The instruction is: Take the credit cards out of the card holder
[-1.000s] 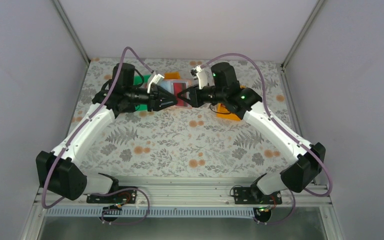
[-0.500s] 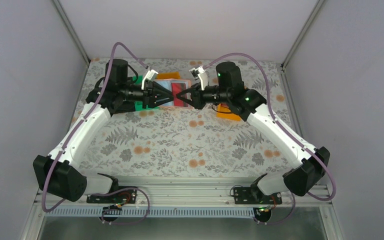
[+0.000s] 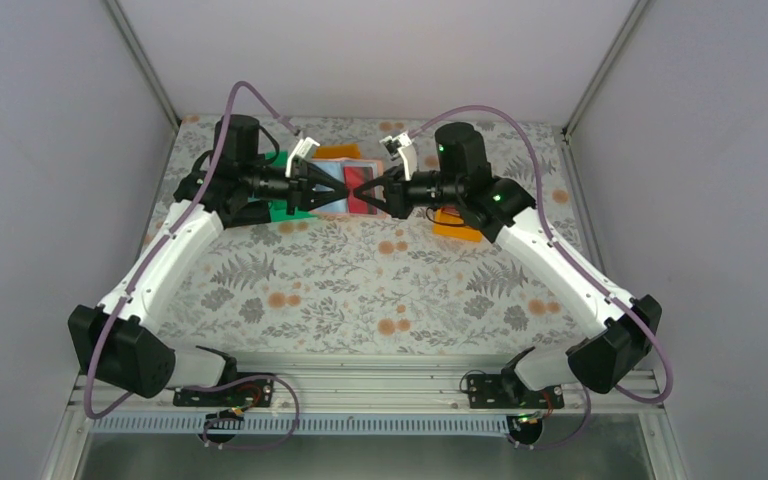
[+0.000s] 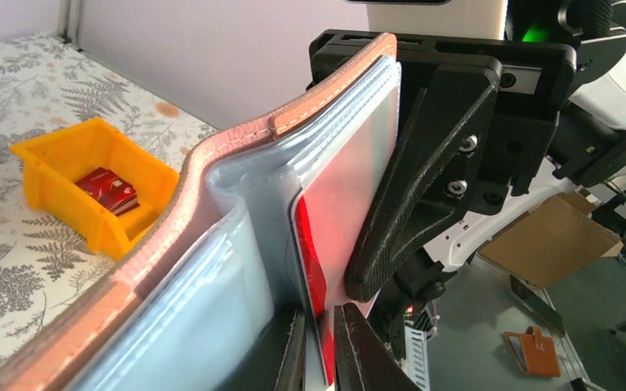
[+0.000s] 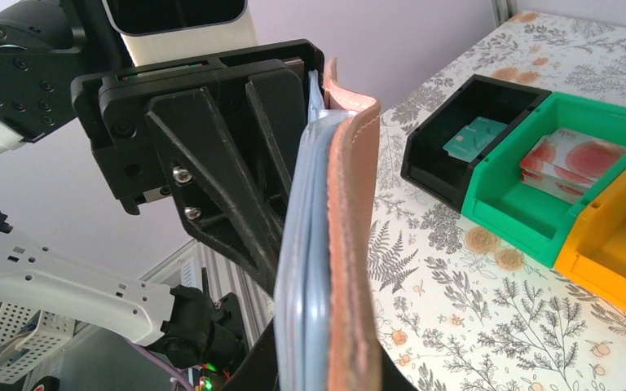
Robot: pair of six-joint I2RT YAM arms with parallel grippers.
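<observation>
The card holder [image 3: 352,187] hangs in the air between both grippers, brownish-pink outside [image 4: 212,159], with pale clear sleeves [image 4: 187,309] inside. My right gripper [image 3: 368,190] is shut on its edge, and the holder shows edge-on in the right wrist view [image 5: 346,244] between my right gripper's fingers [image 5: 326,371]. My left gripper [image 3: 343,192] is shut on a red credit card [image 4: 314,273] sticking out of a sleeve, its own fingertips [image 4: 319,318] either side of the card's edge. The right gripper's black fingers [image 4: 424,171] press the sleeve beside the card.
An orange bin [image 4: 90,183] holding a dark red card stands on the right side of the table [image 3: 457,223]. On the left are a black bin [image 5: 473,122] with a teal card, a green bin [image 5: 570,175] with whitish-pink cards and another orange bin [image 5: 619,244].
Both grippers have risen a little with the holder between them. The left wrist has drawn back slightly to the left. The left gripper has closed further; the right grip looks unchanged.
</observation>
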